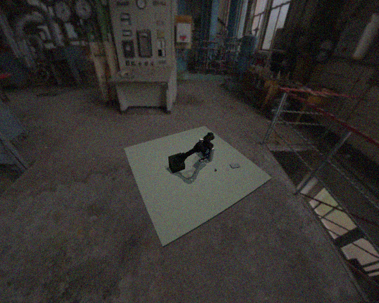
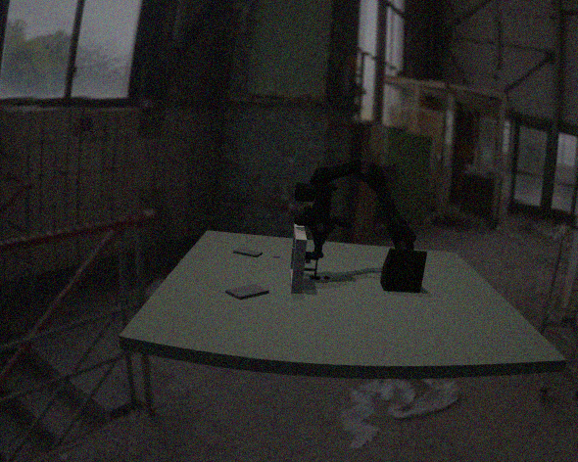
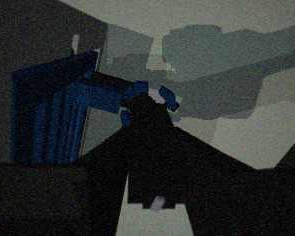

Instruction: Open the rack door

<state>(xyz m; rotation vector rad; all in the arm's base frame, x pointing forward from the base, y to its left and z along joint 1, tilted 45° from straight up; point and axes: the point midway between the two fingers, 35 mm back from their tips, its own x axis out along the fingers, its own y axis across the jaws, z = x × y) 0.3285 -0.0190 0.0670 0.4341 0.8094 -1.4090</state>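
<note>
The rack frame (image 1: 211, 155) (image 2: 298, 260) stands upright on the table (image 1: 183, 208) (image 2: 354, 327), seen nearly edge-on in the exterior view. Its blue slatted part (image 3: 55, 120) is at the left of the wrist view. A blue arm (image 3: 104, 95) reaches from it to the foot of the dark upright handle (image 3: 155, 182). My gripper (image 3: 150, 132) (image 2: 315, 256) is shut on the handle from both sides. The handle sits turned, roughly a quarter turn, relative to that arm. No door gap shows in the exterior view; the fingertips are hard to make out in the dark.
A black block (image 1: 176, 162) (image 2: 404, 270) stands at the arm's base. One flat grey plate (image 2: 247, 290) lies left of the rack in the exterior view, and another plate (image 2: 248, 253) (image 1: 234, 165) lies farther back. A tiny dark object (image 1: 215, 169) (image 2: 276, 256) lies near that second plate.
</note>
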